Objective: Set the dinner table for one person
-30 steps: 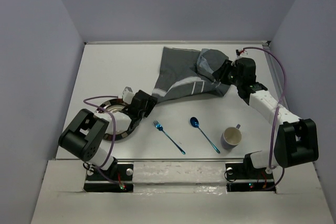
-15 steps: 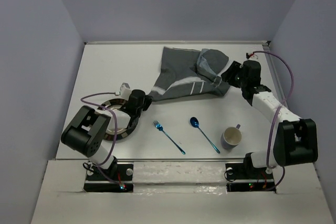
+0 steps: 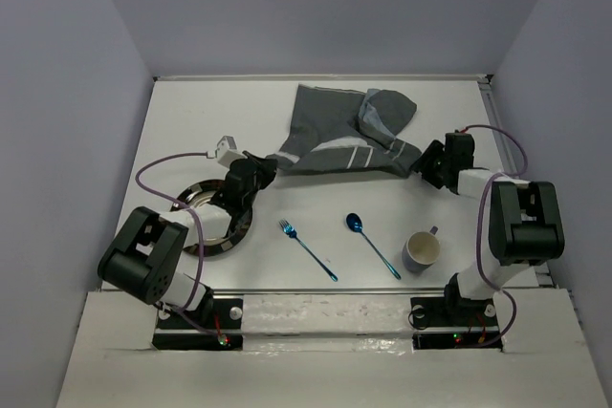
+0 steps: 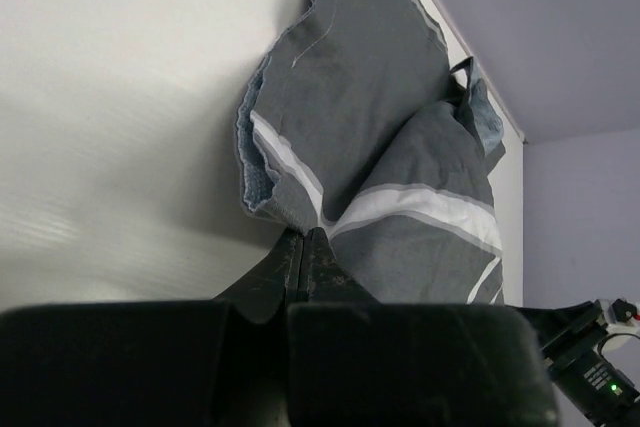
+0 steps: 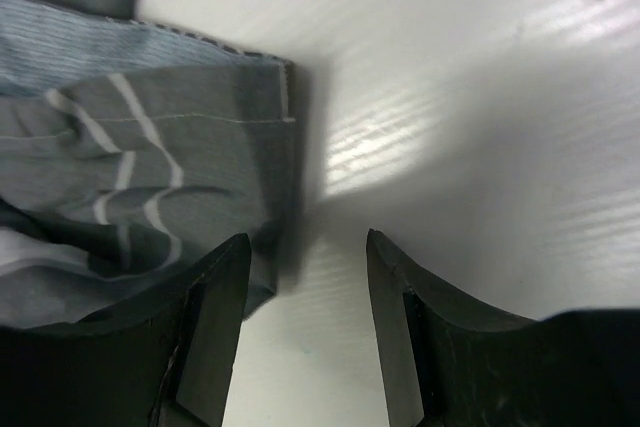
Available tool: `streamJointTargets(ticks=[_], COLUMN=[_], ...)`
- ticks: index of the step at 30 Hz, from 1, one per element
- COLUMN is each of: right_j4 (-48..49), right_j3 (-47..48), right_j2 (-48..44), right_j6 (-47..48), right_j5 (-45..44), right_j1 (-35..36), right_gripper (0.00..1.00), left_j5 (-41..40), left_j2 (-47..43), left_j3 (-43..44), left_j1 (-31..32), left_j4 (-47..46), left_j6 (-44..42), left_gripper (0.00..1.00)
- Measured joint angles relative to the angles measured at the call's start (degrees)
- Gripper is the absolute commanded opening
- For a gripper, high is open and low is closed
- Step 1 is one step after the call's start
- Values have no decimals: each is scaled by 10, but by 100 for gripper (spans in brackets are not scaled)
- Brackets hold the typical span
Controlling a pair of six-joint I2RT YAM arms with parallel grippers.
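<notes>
The grey placemat [image 3: 339, 131] with pale stripes lies crumpled at the back middle of the white dinner table [image 3: 191, 121]. My left gripper [image 3: 265, 167] is shut, its tips pinching the placemat's [image 4: 360, 137] near left corner; in the left wrist view the gripper [image 4: 303, 238] has its jaws pressed together at the cloth's edge. My right gripper [image 3: 427, 165] is open at the placemat's right corner. In the right wrist view the gripper [image 5: 305, 247] holds nothing; its left finger [image 5: 215, 297] overlaps the cloth's [image 5: 130, 167] edge.
A dark plate [image 3: 212, 226] with a shiny rim sits under the left arm. A blue fork [image 3: 307, 248] and a blue spoon [image 3: 372, 244] lie in front of the placemat, with a mug [image 3: 422, 250] to their right. The table's right edge [image 3: 497, 131] runs close behind the right arm.
The left gripper closed on the placemat's near left corner and shifted left and back. The right gripper opened and drew back off the cloth towards the near right.
</notes>
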State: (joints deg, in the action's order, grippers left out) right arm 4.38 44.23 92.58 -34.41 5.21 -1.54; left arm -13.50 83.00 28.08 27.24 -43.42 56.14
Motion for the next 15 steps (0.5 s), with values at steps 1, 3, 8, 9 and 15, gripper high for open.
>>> streamJointTargets(ticks=[1,3,8,9,15], right_j4=[7,22,58,66,101], right_j3=[-1,0,11,12,14], right_j2=[8,12,46,52,73], right_j6=[-4,-8,-27,-31,-54], right_j5=[6,13,24,24,21], right_j1=[0,0,-1,-3,-8], right_gripper=[56,54,38,34,6], left_j5=[0,2,6,7,10], left_j2=[-3,-7,-8,-9,-18], left_j3=[-3,-8,-15,-15,-15], left_j1=[0,0,0,0,0], left_j4=[-3,-8,-13,-13,-16], left_j6=[-4,-10,-21,-23,-31], left_gripper=[0,0,0,0,0])
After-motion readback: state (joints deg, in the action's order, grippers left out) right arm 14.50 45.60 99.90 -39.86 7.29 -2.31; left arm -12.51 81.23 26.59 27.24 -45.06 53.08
